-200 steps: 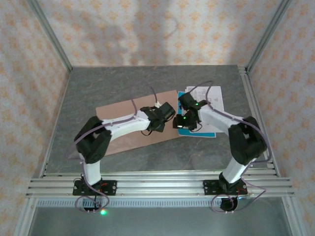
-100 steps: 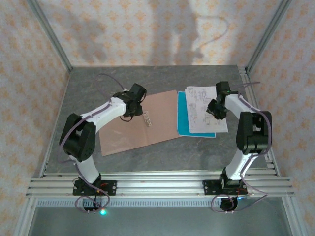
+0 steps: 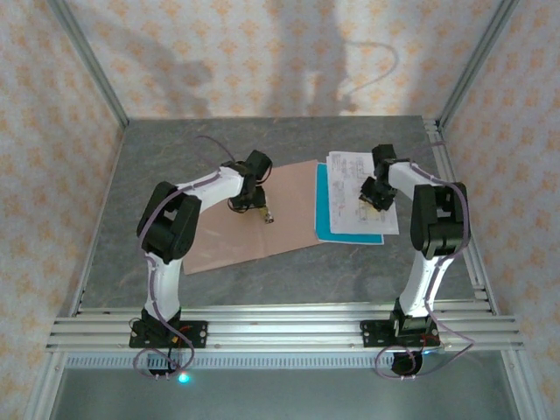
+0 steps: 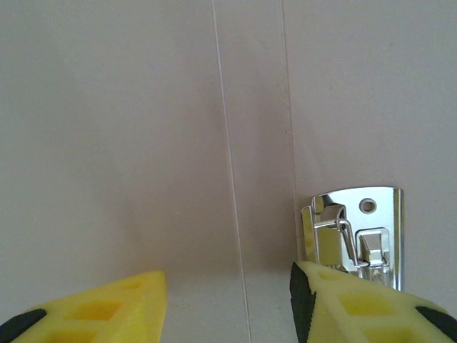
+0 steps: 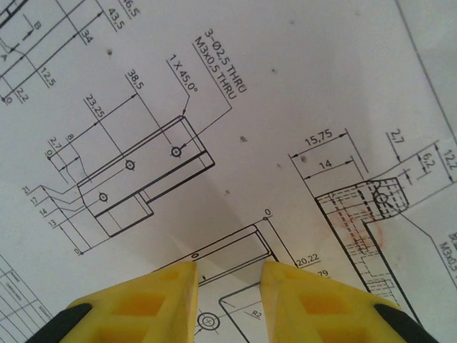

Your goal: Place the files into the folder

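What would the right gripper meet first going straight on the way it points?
The top printed sheet: the right gripper points down at it, jaws open, nothing in between. How near the tips are is unclear.

Left fingers [image 4: 100,311] apart, right fingers [image 5: 143,304] narrower

Overhead cam was bright and even. The arms threw big soft shadows up the back wall [image 3: 289,61], so the light was coming from the near side. No hot spots on the table [image 3: 157,175]. Left wrist cam was sharp on the folder [image 4: 128,107], but the clip [image 4: 357,229] flared with mirror glare. Right wrist cam read the sheet [image 5: 235,93] crisply, with a faint grey shadow ahead of the slightly soft fingers [image 5: 143,304].
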